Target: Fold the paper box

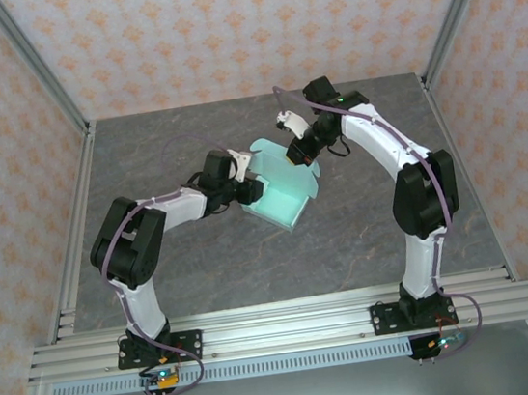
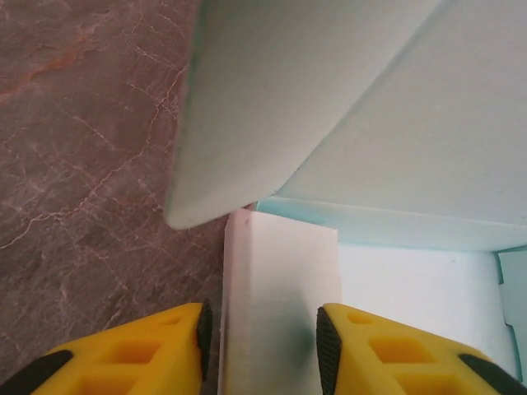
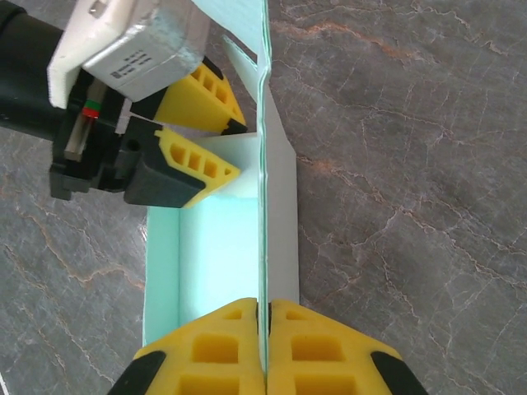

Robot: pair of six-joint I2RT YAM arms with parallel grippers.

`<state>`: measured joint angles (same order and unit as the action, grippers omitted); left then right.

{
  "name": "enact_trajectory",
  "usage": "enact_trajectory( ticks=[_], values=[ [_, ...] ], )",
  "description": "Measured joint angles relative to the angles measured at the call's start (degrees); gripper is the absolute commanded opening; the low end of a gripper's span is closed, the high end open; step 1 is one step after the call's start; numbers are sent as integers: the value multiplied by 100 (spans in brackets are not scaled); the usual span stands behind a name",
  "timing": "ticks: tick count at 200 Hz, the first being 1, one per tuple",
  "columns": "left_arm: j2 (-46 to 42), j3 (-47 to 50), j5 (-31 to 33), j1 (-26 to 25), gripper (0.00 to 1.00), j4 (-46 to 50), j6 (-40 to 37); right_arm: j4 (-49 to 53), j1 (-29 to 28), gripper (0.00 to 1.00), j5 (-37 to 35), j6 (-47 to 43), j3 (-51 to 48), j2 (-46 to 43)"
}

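The paper box [image 1: 284, 195] is pale mint-green card, partly folded, lying in the middle of the table between both arms. From the left, my left gripper [image 1: 246, 186] straddles a white folded side wall [image 2: 276, 288] of the box. Its yellow fingers [image 2: 165, 346] stand apart, with a thin gap showing beside the left pad. A large curved flap [image 2: 288, 90] hangs over that wall. My right gripper [image 3: 265, 329] is shut on the thin edge of the raised lid, at the back right of the box [image 3: 214, 255]. The left gripper [image 3: 239, 148] faces it across the box floor.
The box rests on a grey marbled table top [image 1: 376, 231], with bare surface all around it. Metal frame rails [image 1: 74, 232] run along the sides and the near edge. Patterned walls enclose the space.
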<state>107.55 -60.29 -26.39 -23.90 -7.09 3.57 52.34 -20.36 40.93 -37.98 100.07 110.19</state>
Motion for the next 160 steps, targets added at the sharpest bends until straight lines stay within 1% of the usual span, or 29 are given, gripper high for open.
enact_trajectory(
  ticks=[28, 53, 78, 93, 119, 160],
  values=[
    [116, -68, -4, -11, 34, 81, -111, 26, 0, 0, -26, 4, 0, 0],
    [116, -61, -20, -28, 26, 85, -149, 13, 0, 0, -83, 79, 0, 0],
    [116, -13, 39, -74, 26, 74, -173, -7, 0, 0, -153, 262, 0, 0],
    [116, 13, 160, -129, 25, 57, -173, -46, 0, 0, -195, 387, -35, 0],
    [87, 129, 522, -254, 20, -55, -221, -168, 7, 0, -210, 579, -118, -11],
    [7, 256, 968, -385, 22, -116, -374, -249, 4, 1, -256, 713, -190, -37]
  ],
)
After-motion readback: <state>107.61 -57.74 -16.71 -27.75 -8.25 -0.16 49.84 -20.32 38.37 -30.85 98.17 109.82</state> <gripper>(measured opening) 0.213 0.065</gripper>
